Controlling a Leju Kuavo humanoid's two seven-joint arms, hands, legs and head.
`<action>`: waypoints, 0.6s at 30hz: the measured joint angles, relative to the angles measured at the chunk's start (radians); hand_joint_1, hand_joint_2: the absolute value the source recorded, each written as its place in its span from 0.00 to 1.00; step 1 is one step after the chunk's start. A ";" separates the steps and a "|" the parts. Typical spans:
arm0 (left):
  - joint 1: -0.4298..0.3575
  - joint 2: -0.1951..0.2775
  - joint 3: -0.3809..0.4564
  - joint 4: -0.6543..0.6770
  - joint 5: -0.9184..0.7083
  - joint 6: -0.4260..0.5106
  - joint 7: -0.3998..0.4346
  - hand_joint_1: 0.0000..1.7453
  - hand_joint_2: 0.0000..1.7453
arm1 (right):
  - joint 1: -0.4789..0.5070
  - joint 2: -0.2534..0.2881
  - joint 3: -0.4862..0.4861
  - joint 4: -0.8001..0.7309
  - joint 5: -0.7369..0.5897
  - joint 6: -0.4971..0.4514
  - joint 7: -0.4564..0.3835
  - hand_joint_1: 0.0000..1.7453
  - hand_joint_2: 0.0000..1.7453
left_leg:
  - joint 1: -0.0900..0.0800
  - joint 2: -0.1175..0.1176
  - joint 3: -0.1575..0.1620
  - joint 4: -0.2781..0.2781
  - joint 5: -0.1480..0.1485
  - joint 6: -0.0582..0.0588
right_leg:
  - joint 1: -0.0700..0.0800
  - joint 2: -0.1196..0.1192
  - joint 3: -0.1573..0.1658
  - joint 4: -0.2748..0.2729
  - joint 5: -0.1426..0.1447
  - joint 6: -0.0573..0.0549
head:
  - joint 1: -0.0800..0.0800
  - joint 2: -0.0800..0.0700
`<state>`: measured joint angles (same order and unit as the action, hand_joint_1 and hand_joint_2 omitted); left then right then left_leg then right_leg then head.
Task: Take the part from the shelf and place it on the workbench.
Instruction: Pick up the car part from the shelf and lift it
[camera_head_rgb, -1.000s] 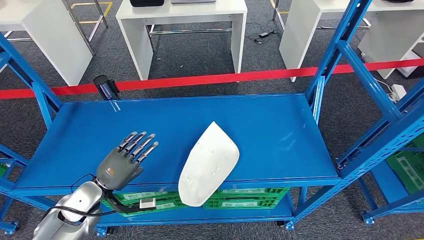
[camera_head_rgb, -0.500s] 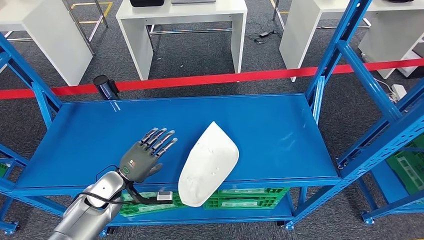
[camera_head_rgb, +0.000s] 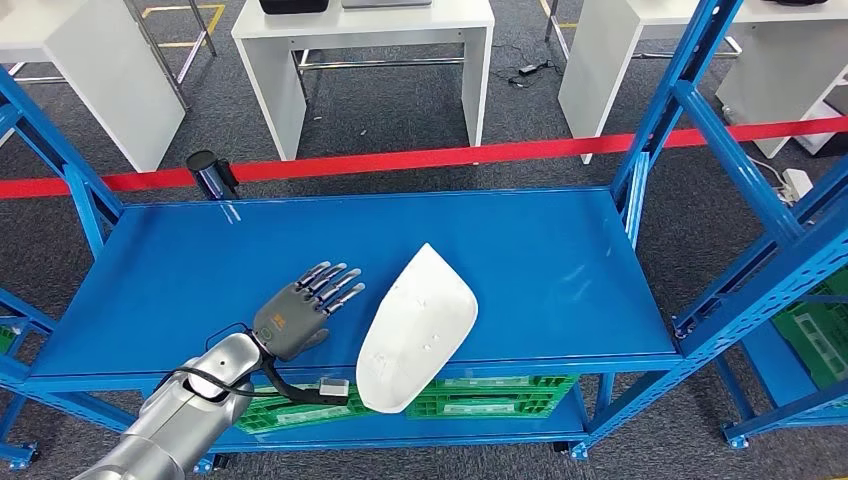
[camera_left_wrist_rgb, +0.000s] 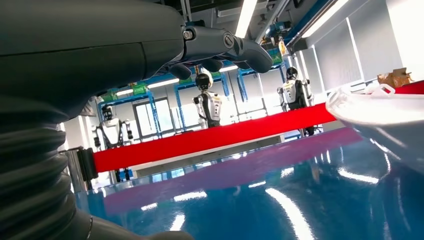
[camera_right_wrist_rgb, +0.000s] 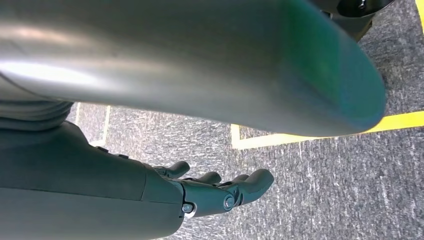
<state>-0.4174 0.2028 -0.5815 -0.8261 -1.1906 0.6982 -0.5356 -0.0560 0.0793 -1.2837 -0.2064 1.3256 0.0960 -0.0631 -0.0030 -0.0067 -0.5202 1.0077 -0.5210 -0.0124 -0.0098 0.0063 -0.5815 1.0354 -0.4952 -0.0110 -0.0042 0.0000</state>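
Note:
A white curved shell part (camera_head_rgb: 417, 328) lies on the blue shelf top (camera_head_rgb: 250, 250), its near end hanging over the front edge. My left hand (camera_head_rgb: 300, 310) hovers flat over the shelf just left of the part, fingers spread and holding nothing. In the left wrist view the part's white rim (camera_left_wrist_rgb: 380, 107) is close ahead of my fingers (camera_left_wrist_rgb: 220, 47). My right hand (camera_right_wrist_rgb: 215, 192) hangs over grey carpet with fingers loosely extended and nothing in it.
Blue uprights (camera_head_rgb: 680, 90) frame the shelf on the right and left. Green crates (camera_head_rgb: 490, 395) sit on the lower level. A red barrier tape (camera_head_rgb: 450, 155) runs behind the shelf, with white tables (camera_head_rgb: 370, 40) beyond.
My left hand has moved right across the shelf toward the white part, closing most of the gap. The part has not moved.

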 joint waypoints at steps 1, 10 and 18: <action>-0.004 0.001 -0.002 0.006 0.000 0.001 0.000 0.00 1.00 | 0.000 0.000 0.000 0.000 0.000 0.000 -0.002 0.00 0.00 | 0.000 0.000 0.000 0.000 0.000 0.000 | 0.000 0.000 0.000 0.000 0.000 0.000 | 0.000 0.000; -0.024 -0.012 -0.004 0.016 -0.058 0.004 -0.001 0.00 1.00 | 0.000 0.000 0.000 0.000 -0.002 -0.001 -0.005 0.00 0.00 | 0.000 0.000 0.002 0.000 0.000 0.000 | 0.000 0.000 0.001 0.000 0.000 0.000 | 0.000 0.000; -0.045 -0.064 0.004 0.028 -0.086 0.004 -0.024 0.00 1.00 | -0.001 0.000 0.000 0.000 0.000 -0.001 -0.005 0.00 0.00 | 0.000 0.000 0.001 0.000 0.000 0.000 | 0.000 0.000 0.000 0.000 0.000 0.000 | 0.000 0.000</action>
<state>-0.4629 0.1392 -0.5770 -0.7984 -1.2763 0.7019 -0.5593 -0.0566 0.0793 -1.2837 -0.2064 1.3257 0.0950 -0.0679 -0.0031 -0.0069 -0.5188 1.0078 -0.5209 -0.0125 -0.0101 0.0061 -0.5811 1.0354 -0.4951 -0.0109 -0.0042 0.0000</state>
